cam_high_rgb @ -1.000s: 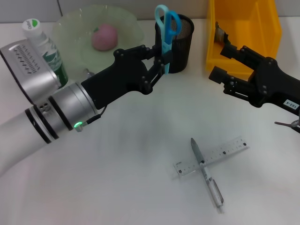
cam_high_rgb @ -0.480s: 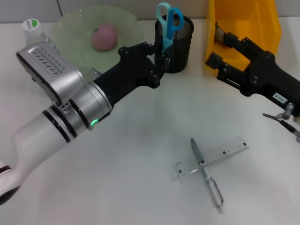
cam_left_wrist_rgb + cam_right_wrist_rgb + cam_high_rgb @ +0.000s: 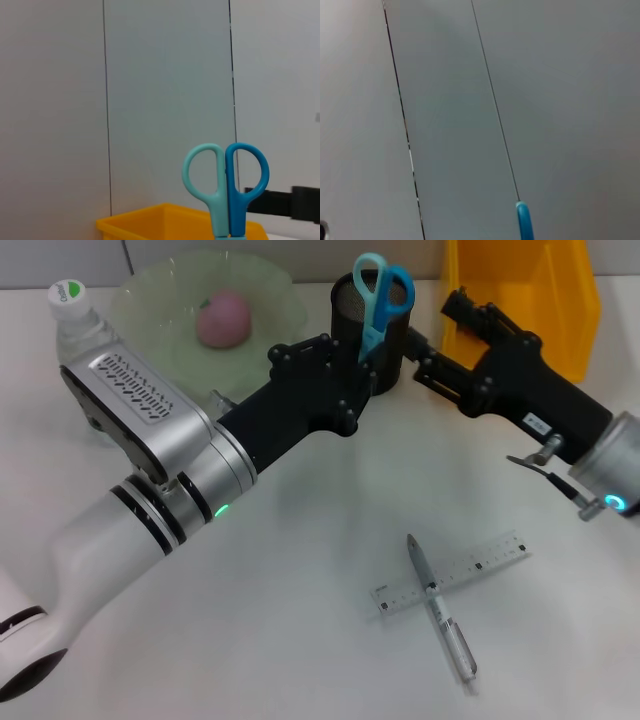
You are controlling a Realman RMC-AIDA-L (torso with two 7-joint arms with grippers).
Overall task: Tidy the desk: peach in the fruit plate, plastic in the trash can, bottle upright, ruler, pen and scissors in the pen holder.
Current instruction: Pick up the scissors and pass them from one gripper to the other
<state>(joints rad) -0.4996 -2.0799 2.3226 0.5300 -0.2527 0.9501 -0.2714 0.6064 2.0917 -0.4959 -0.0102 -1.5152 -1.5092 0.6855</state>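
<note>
My left gripper (image 3: 360, 364) is shut on the blue scissors (image 3: 372, 326) and holds them handles up, in the air near the black mesh pen holder (image 3: 392, 352). The handles also show in the left wrist view (image 3: 220, 215). My right gripper (image 3: 437, 336) is open, just to the right of the holder. The pink peach (image 3: 224, 320) lies in the green fruit plate (image 3: 150, 300). The bottle (image 3: 75, 312) stands upright at the back left. The clear ruler (image 3: 478, 562) and the pen (image 3: 441, 612) lie crossed on the desk, front right.
A yellow bin (image 3: 520, 285) stands at the back right behind my right arm; it also shows in the left wrist view (image 3: 150, 224). My left arm reaches across the desk in front of the plate. Some plastic shows.
My left gripper has carried the scissors a little to the right. My right gripper has moved left from the yellow bin to the holder's side.
</note>
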